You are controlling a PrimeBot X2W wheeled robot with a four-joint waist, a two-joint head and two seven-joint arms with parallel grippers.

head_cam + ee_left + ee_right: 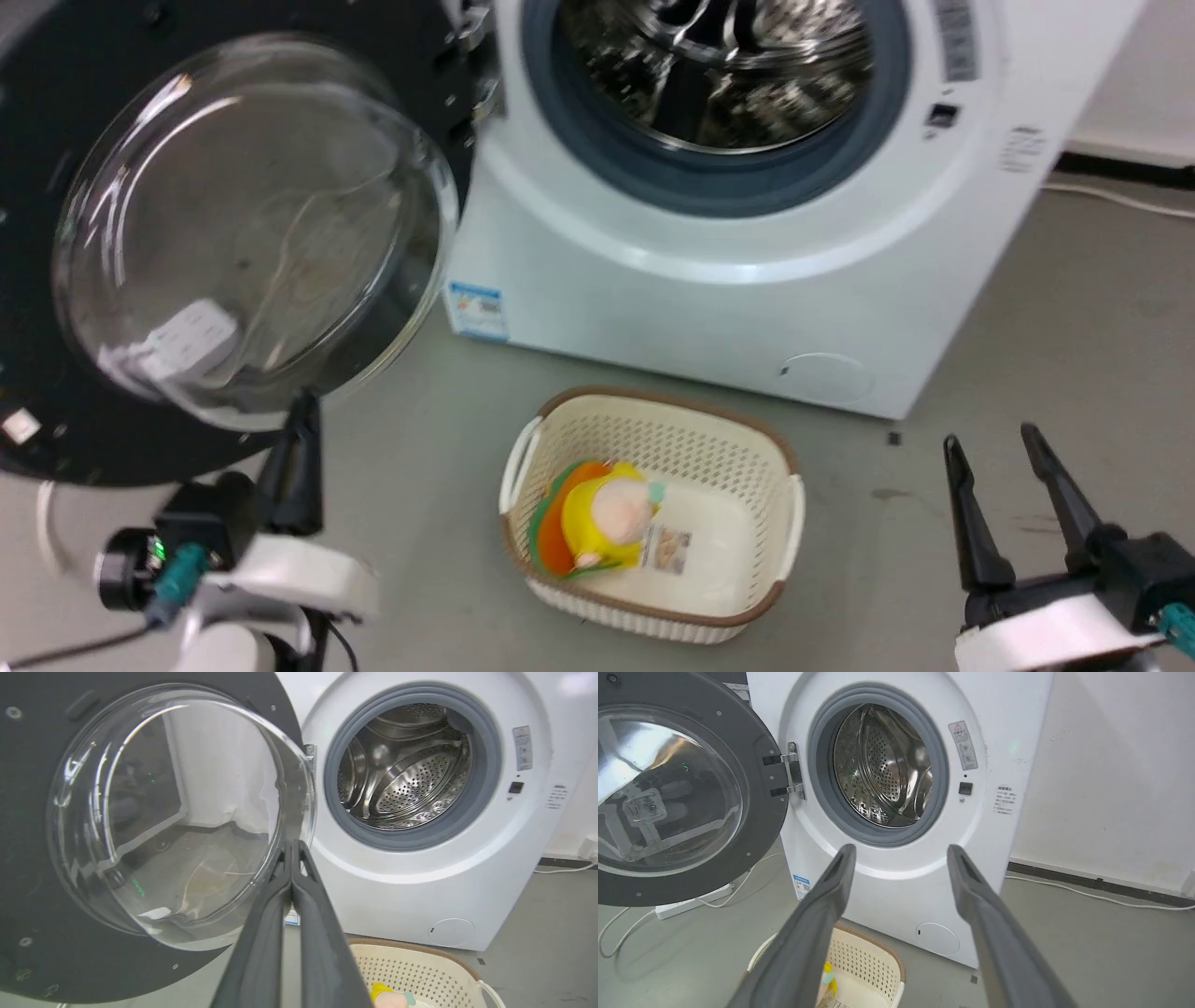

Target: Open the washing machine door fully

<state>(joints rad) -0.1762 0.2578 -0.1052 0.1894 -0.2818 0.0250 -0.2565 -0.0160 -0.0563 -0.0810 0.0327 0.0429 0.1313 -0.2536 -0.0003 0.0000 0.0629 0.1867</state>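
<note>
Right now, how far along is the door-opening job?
Done: the round black washing machine door with the clear glass bowl stands swung wide off the white front-loading washing machine, steel drum exposed. In hand: the shut left gripper points at the bowl's lower rim; contact unclear. The right gripper hangs open, idle. Left: perhaps a last push to full swing.

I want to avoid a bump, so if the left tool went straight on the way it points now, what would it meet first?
Most likely the washing machine door: the shut left tool points at the rim of its glass bowl, very close. Whether they touch is unclear.
</note>
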